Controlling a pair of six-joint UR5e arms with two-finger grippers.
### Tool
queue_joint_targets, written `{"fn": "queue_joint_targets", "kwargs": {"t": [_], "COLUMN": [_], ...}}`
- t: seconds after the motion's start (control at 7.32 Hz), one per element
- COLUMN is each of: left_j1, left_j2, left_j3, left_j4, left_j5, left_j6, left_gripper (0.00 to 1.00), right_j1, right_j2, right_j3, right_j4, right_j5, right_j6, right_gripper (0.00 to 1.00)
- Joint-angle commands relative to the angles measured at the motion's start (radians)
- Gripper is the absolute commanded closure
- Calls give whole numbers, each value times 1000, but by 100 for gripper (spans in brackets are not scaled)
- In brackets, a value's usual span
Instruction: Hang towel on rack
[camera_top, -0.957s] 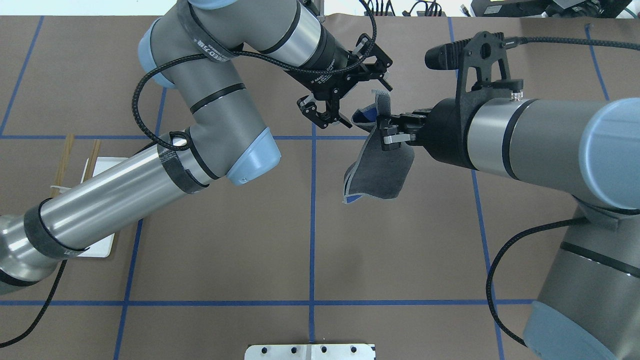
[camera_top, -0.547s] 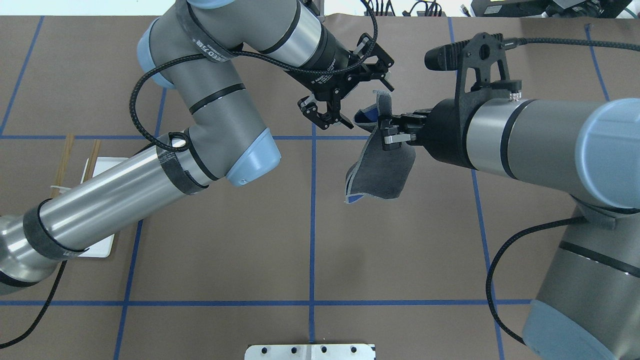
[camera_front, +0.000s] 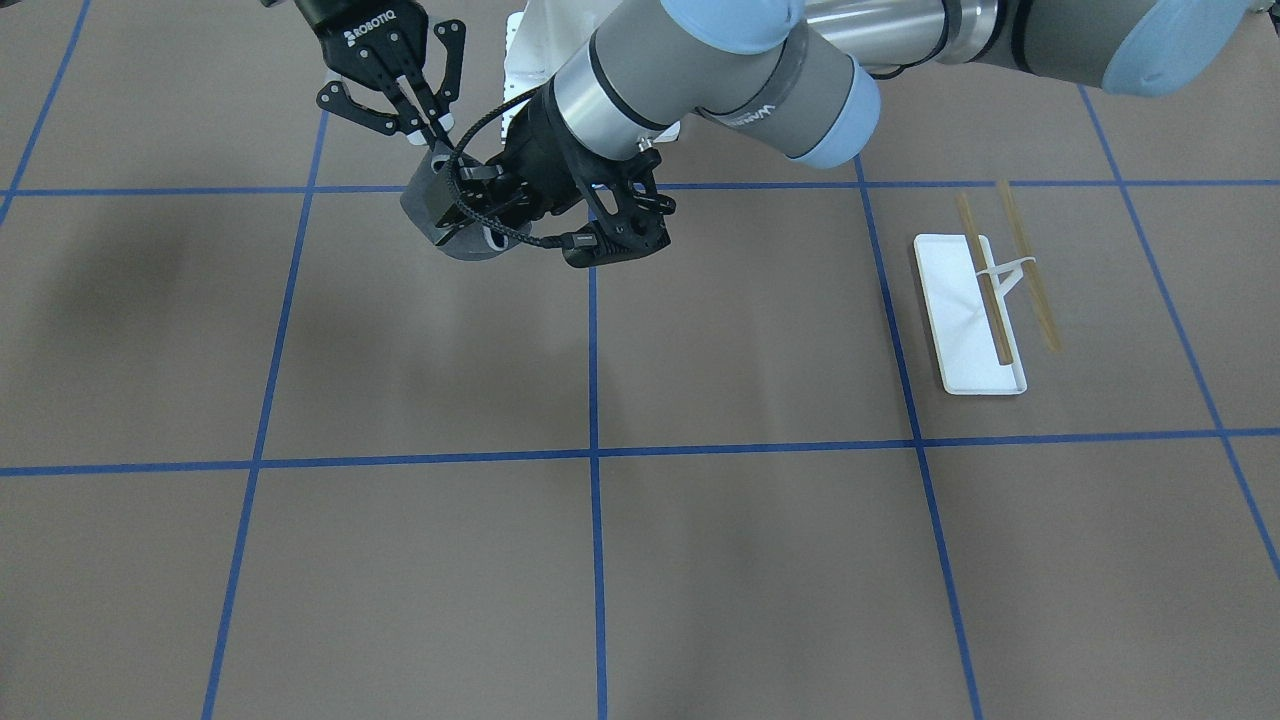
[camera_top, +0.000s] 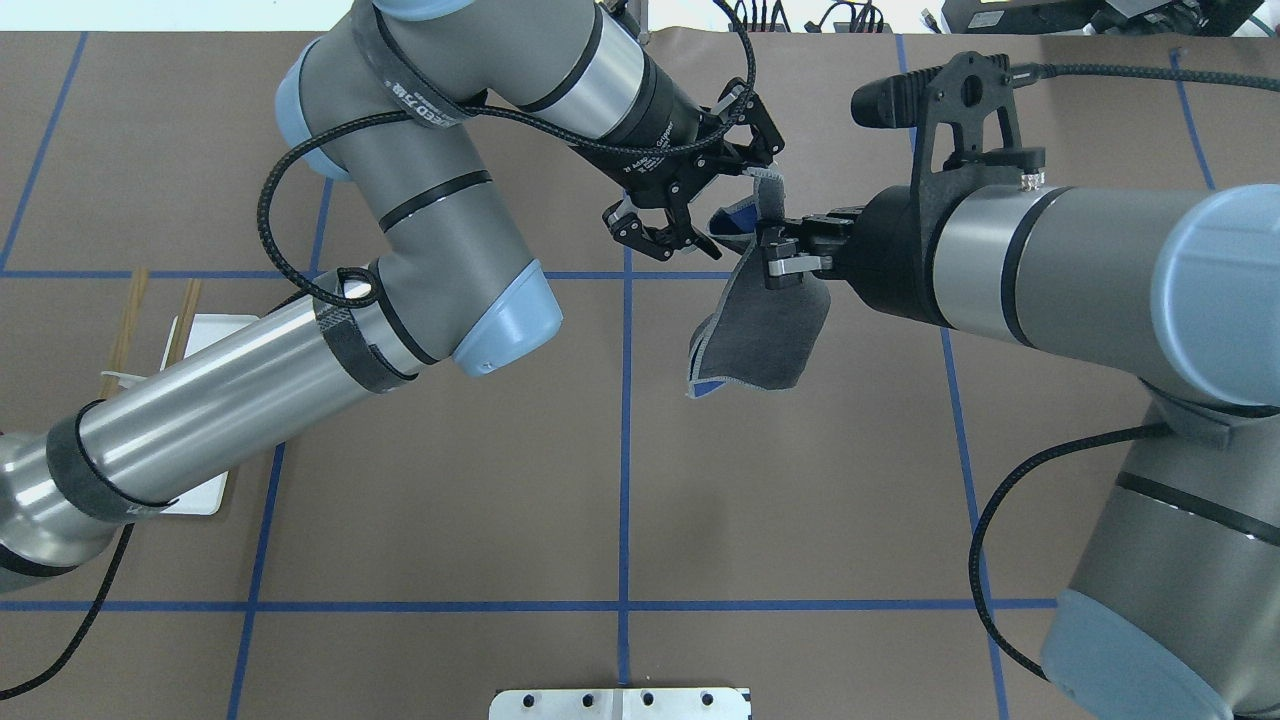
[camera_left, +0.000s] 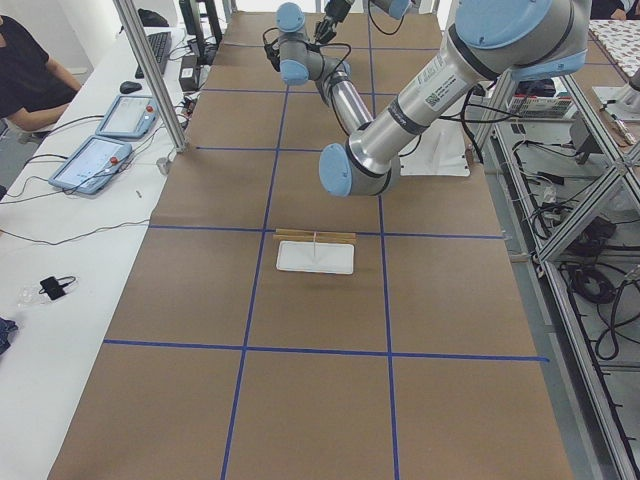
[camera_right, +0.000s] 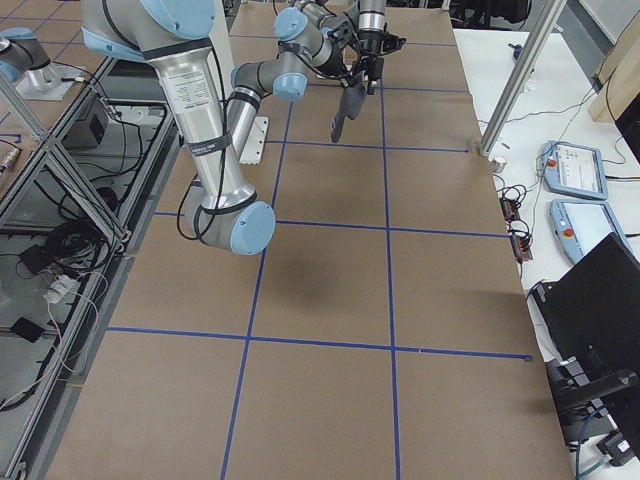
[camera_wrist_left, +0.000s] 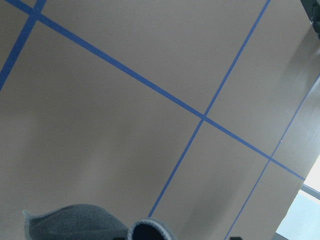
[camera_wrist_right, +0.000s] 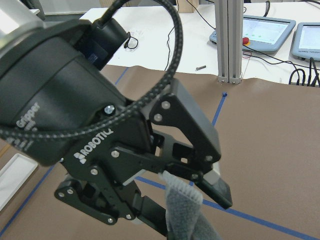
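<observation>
"ROBOTIQ" in white capitals on the black body of the left pincer (camera_wrist_right: 165, 200), just behind its fingers, in the right wrist view. Farther back from those fingers, the black collar (camera_wrist_right: 30, 117) reads "Gripper", with the start of the line cut off. "ROBOTIQ" again on the body of the right pincer (camera_front: 432, 138), behind its fingers, in the front-facing view. White lettering on the grey arm sleeve (camera_top: 415, 95), well back from the left pincer, is too small to read.

Bench (camera_top: 450, 480): flat brown paper top, gridded with blue tape lines (camera_top: 625, 450). Directly on it: small rack (camera_front: 985, 300) with white rectangular tray base and two tan wooden dowels, robot's left side, inside one cell. White bolted metal plate (camera_top: 620, 703) at robot-side edge, centre.
</observation>
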Motion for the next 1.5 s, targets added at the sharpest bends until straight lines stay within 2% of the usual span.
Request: {"fn": "queue_joint_targets", "kwargs": {"t": [0.0, 0.41, 0.82, 0.96, 1.23, 1.37], "left_j1": [0, -3, -3, -3, -6, -17], "left_j2": [2, 15, 17, 15, 15, 17], "left_j3": [1, -6, -15, -15, -19, -33], "left_j4": [0, 1, 0, 0, 3, 3], "left_j5": [-1, -52, -52, -52, -49, -47], "left_j6": [0, 2, -26, -49, -55, -72], "left_gripper": [53, 60, 96, 100, 100, 100], "right_j1": [3, 6, 6, 6, 5, 5], "right_j2": [0, -9, -14, -14, -22, -28], "right_j3": [0, 2, 2, 0, 0, -1], "right_j4": [-1, -1, -1, -1, -1, -3], "right_j5": [0, 3, 3, 3, 3, 0], "right_j6": [0, -1, -1, -1, 0, 6], "right_gripper": [100, 100, 100, 100, 100, 1]}}
